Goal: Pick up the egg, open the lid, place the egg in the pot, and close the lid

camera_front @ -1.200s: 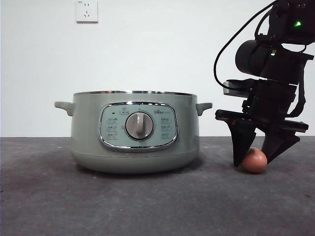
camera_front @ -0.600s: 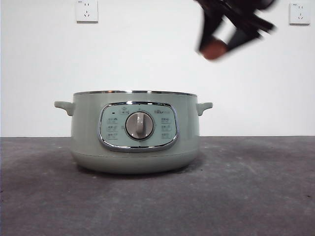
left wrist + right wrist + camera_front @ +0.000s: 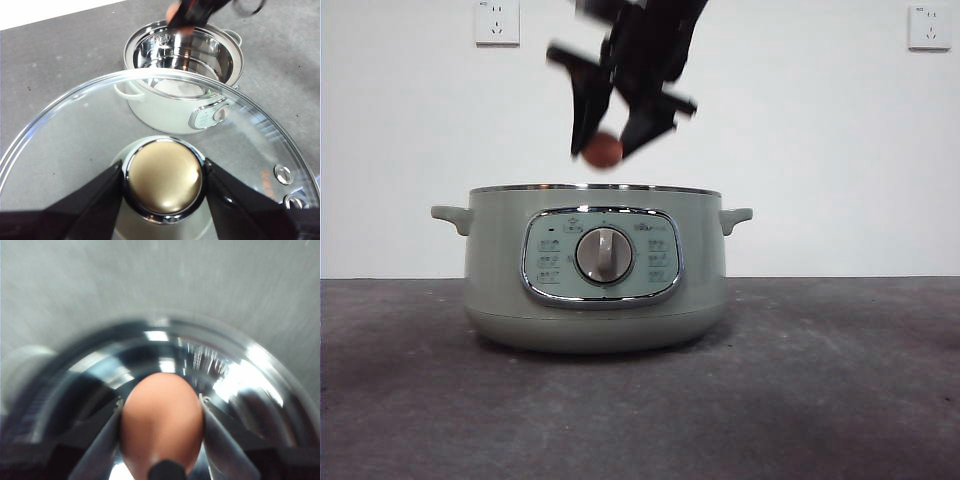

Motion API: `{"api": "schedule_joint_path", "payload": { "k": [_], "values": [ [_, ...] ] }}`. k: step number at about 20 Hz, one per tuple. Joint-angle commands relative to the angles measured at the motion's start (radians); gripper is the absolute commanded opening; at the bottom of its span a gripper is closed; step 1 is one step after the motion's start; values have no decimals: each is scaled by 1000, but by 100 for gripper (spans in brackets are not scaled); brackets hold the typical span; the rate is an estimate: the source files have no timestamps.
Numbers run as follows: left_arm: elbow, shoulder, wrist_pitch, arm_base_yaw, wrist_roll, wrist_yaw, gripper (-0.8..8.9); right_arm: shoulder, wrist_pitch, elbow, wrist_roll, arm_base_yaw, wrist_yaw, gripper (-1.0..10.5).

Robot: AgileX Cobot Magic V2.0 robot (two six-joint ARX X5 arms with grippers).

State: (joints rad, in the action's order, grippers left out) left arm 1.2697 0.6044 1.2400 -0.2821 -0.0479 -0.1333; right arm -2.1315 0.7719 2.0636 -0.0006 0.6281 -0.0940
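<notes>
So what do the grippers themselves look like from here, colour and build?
Both are black. In the front view the right gripper has two wedge-shaped jaws tapering to narrow tips under a flat black crossbar, though motion blur hides finer detail. Its own wrist view shows dark, flat inner faces. The left gripper shows two matte black, broad triangular jaws. No markings, labels or cables are visible on either now.

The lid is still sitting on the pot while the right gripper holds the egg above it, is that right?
Not quite. The lid is off the pot: the left wrist view shows the left gripper holding it by the knob, away from the open pot. The rest holds: the right gripper holds the egg above the pot.
</notes>
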Motion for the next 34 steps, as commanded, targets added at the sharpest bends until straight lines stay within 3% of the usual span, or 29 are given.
{"api": "schedule_joint_path", "payload": {
  "k": [1, 12, 21, 22, 24, 26, 29, 34],
  "values": [
    [10, -8, -28, 2, -6, -4, -8, -60, 16, 22, -32, 1, 1, -17],
    [10, -7, -28, 2, -10, -4, -8, -163, 116, 19, -82, 8, 17, -17],
    [10, -7, -21, 2, -13, -4, -8, -183, 163, 18, -82, 14, 16, -12],
    [10, -7, -21, 2, -13, -4, -8, -183, 163, 18, -82, 14, 16, 17],
    [10, -7, -22, 2, -16, -4, -8, -183, 164, 19, -77, 14, 16, 279],
    [10, -7, -22, 2, -16, -4, -8, -182, 167, 27, -69, 19, 16, 410],
    [10, -7, -22, 2, -16, -4, -8, -180, 216, 129, -51, 23, 16, 411],
    [10, 21, -78, 2, -39, -5, -8, -180, 538, 594, -52, 23, 17, 408]
  ]
}}
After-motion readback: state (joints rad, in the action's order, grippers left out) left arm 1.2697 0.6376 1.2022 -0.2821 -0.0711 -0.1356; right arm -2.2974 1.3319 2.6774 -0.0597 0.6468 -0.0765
